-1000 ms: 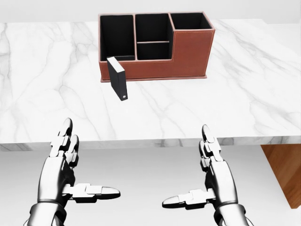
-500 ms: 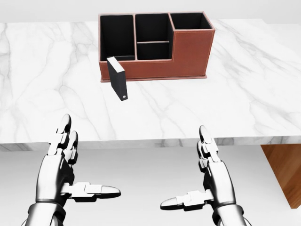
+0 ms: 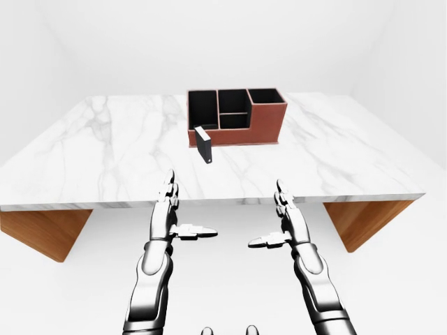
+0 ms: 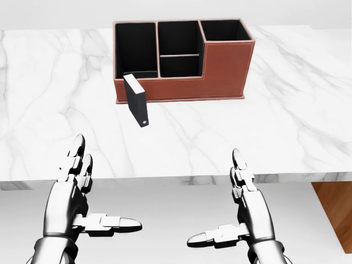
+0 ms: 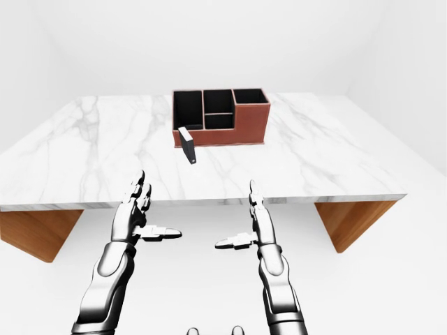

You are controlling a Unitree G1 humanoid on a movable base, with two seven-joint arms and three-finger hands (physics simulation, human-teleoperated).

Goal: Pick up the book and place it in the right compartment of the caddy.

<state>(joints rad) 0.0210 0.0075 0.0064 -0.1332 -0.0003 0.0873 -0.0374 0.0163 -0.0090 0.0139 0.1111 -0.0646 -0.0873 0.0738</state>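
A small black book (image 4: 137, 100) stands upright on the white marble table (image 4: 231, 132), just below the left end of the caddy. The brown caddy (image 4: 220, 69) has black compartments: a left one, two middle ones and a taller right one (image 4: 224, 29). My left hand (image 4: 82, 198) and right hand (image 4: 239, 206) are open and empty, fingers up and thumbs pointing inward. Both hover below the table's near edge, well short of the book.
The table's near edge (image 4: 176, 179) runs across the head view between my hands and the book. Wooden table supports (image 3: 360, 220) show under its left and right ends in the eye views. White floor and walls surround the table.
The whole head view has shifted: the table, caddy and book now sit slightly lower and larger, so the camera has moved closer. My hands keep the same open pose.
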